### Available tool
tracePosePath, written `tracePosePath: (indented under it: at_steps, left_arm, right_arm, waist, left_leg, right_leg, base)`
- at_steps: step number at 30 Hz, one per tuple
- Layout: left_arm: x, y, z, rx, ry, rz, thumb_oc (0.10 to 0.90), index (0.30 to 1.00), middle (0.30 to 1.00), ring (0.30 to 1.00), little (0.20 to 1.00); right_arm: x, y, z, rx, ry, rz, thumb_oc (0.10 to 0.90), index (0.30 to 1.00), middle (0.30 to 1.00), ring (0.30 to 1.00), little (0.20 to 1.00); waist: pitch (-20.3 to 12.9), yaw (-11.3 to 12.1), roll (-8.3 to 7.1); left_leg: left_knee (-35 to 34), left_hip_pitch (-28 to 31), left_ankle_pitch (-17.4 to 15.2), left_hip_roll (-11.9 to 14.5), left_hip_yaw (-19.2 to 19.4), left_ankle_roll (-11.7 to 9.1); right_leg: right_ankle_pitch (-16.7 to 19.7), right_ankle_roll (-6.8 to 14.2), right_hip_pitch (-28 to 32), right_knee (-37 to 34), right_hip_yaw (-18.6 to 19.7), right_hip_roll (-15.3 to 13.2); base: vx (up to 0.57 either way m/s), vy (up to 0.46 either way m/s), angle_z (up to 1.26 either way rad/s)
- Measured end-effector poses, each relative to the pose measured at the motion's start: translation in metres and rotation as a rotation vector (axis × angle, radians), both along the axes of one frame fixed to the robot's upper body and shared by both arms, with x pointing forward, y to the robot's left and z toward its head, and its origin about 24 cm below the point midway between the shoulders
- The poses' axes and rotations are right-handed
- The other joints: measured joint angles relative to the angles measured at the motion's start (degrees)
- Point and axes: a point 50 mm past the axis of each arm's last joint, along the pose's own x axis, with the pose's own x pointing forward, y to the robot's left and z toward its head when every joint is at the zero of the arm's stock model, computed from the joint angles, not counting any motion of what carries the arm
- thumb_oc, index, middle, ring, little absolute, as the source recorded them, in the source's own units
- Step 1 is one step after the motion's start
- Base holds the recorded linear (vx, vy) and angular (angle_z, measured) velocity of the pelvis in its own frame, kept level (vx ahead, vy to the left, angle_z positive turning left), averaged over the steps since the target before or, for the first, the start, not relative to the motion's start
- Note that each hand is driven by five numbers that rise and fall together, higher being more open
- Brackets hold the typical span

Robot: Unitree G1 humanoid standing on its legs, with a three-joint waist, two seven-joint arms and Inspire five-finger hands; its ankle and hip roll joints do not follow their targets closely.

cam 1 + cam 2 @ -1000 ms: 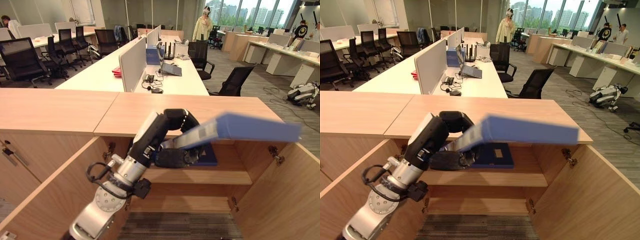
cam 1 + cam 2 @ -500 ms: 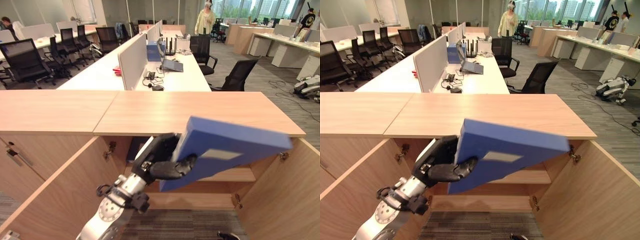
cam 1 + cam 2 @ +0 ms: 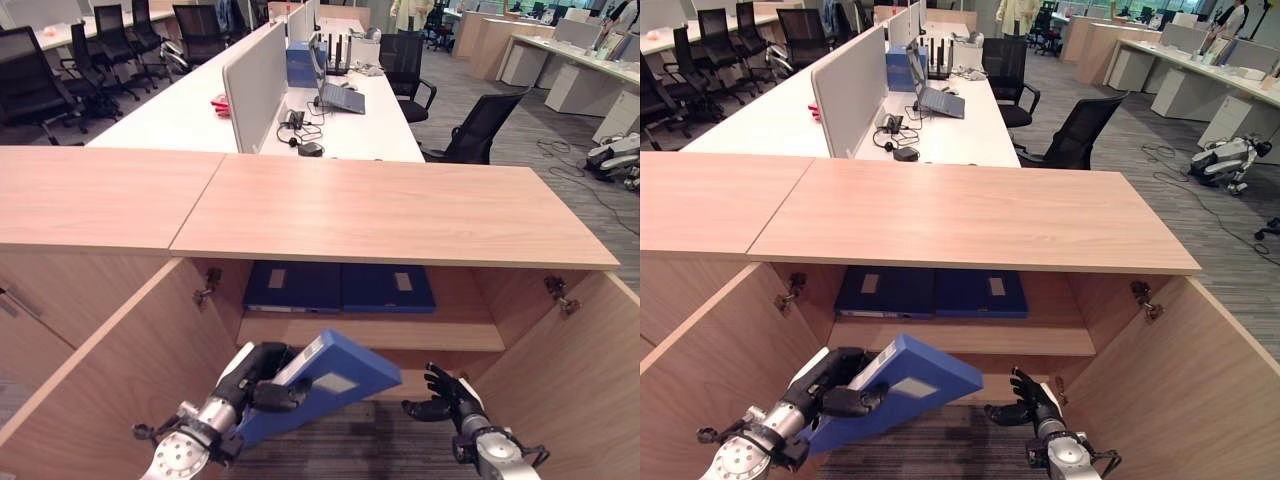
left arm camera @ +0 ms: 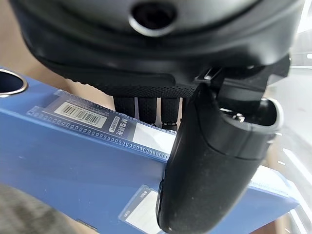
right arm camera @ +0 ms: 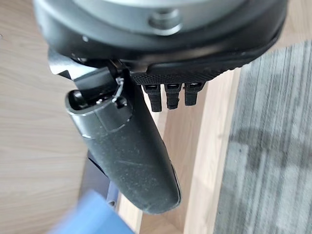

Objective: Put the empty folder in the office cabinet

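While left hand (image 3: 262,375) is gripping folder (image 3: 318,385) lower centre of frame, fingers and thumb clamping near end, long axis is pointing up-right toward cabinet (image 3: 480,345) lower shelf; right hand (image 3: 445,398) is hovering just right, fingers relaxed.

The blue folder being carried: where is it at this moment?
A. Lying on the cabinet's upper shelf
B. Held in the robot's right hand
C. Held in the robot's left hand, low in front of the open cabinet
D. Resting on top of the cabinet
C: the left hand grips the blue folder, tilted, below the shelf and outside the cabinet.
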Motion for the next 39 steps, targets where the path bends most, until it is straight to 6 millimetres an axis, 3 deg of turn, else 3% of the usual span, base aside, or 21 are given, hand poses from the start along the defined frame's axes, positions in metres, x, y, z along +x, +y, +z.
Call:
tracePosePath:
  at_steps: [9,18,29,33,39]
  left_arm:
    - [0.01,0.002,0.008,0.005,-0.054,0.029,0.4,0.3,0.3,0.3,0.3]
    - [0.032,-0.015,0.023,-0.037,-0.146,-0.023,0.4,0.3,0.3,0.3,0.3]
    - [0.037,-0.023,0.043,-0.173,-0.216,-0.001,0.4,0.3,0.3,0.3,0.3]
    - [0.037,-0.03,0.068,-0.167,-0.286,-0.134,0.4,0.3,0.3,0.3,0.3]
    - [0.041,-0.028,0.076,-0.121,-0.308,-0.189,0.4,0.3,0.3,0.3,0.3]
  right_arm:
    - [0.013,0.012,0.016,0.032,-0.079,0.084,0.8,0.9,0.9,0.9,0.9]
    - [0.036,0.048,0.032,0.05,-0.142,0.329,0.8,0.9,0.9,0.9,0.9]
    - [0.056,0.042,0.048,0.029,-0.2,0.333,0.8,0.9,0.9,0.9,0.9]
    - [0.061,0.039,0.052,-0.014,-0.204,0.377,0.8,0.9,0.9,0.9,0.9]
    - [0.072,0.031,0.065,-0.077,-0.236,0.408,0.8,0.9,0.9,0.9,0.9]
  waist:
    - [0.4,-0.3,0.55]
    - [0.4,0.0,0.52]
    - [0.5,0.8,0.45]
    - [0.7,1.2,0.52]
    - [0.8,1.2,0.68]
  left_leg:
    - [-0.2,0.0,-0.2,0.0,0.0,-0.3]
    - [-0.2,-0.1,-0.1,0.0,0.0,-0.3]
    - [0.0,0.2,0.1,0.0,0.0,0.0]
    - [0.0,0.1,0.1,0.0,0.0,0.0]
    - [0.0,0.1,0.1,0.0,0.0,0.0]
  right_leg:
    - [0.0,0.1,0.1,-0.1,0.1,-0.1]
    - [0.1,0.1,0.1,-0.4,0.0,0.0]
    - [0.1,0.1,0.1,0.0,0.0,0.0]
    - [0.1,0.1,0.2,0.0,0.0,-0.1]
    - [0.2,0.1,0.2,0.0,0.0,0.0]
  base:
    - [0.0,0.0,0.0]
    - [0.0,0.0,0.0]
    - [0.0,0.0,0.0]
    - [0.0,0.0,0.0]
    - [0.0,0.0,0.0]
